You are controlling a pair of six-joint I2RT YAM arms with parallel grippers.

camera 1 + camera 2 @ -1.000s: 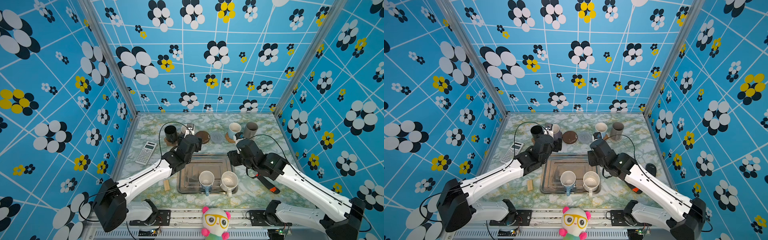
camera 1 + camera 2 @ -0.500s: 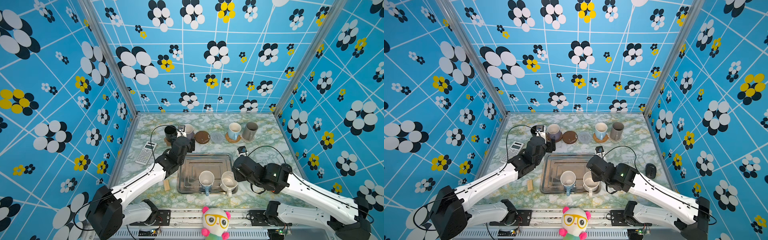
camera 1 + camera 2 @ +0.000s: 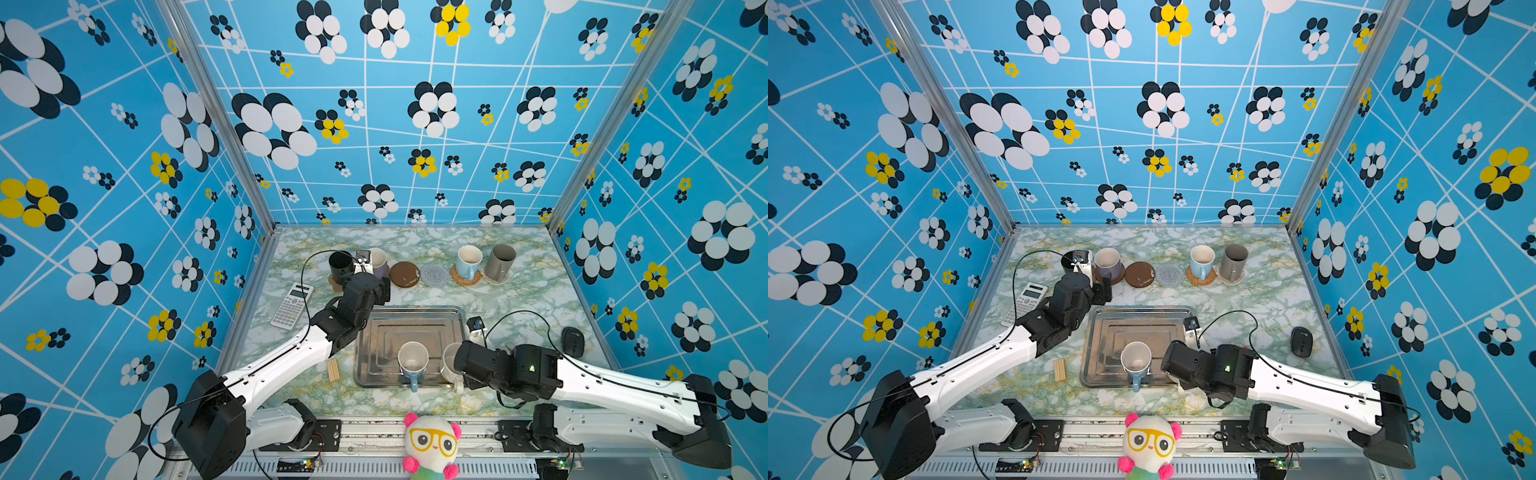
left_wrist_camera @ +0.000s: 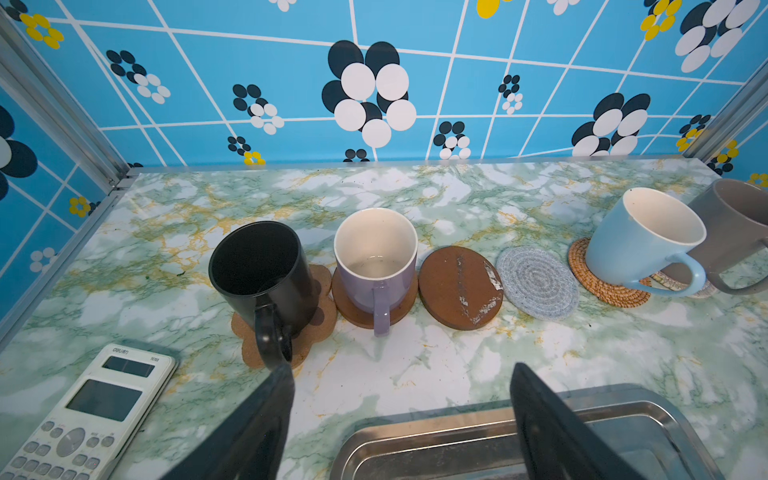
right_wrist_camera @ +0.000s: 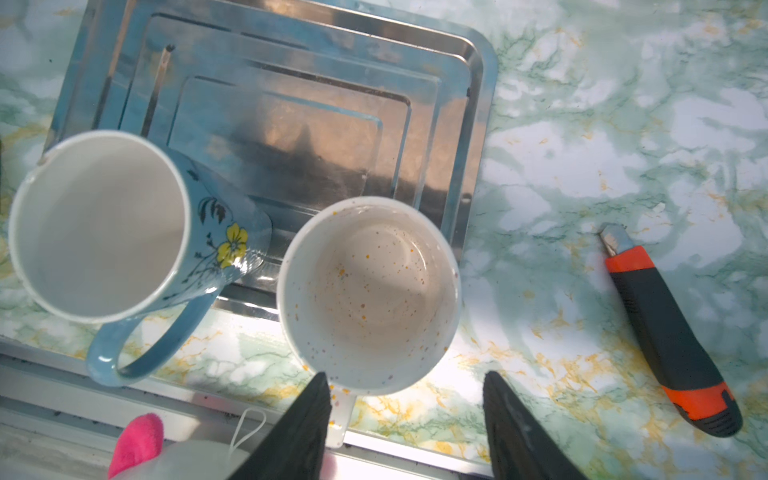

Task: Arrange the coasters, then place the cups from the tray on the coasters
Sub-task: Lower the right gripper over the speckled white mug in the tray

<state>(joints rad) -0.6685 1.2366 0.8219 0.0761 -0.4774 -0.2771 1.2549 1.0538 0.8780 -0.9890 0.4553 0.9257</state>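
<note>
While R gripper (image 5: 405, 376) gapes by white mug (image 5: 368, 291), L gripper (image 4: 401, 368) gapes, both empty.

Back wall (image 4: 291, 62) ahead of left fingers (image 4: 257, 424): blue, white grid lines, flower prints in black-white and yellow-black. Side walls (image 3: 104, 166) out to either side of fingers, same print. Aluminium corner posts (image 3: 219, 120) at wall joins. Tabletop (image 4: 415, 365) beneath fingers: green-white marble pattern, gold veins. Light bright, even.
</note>
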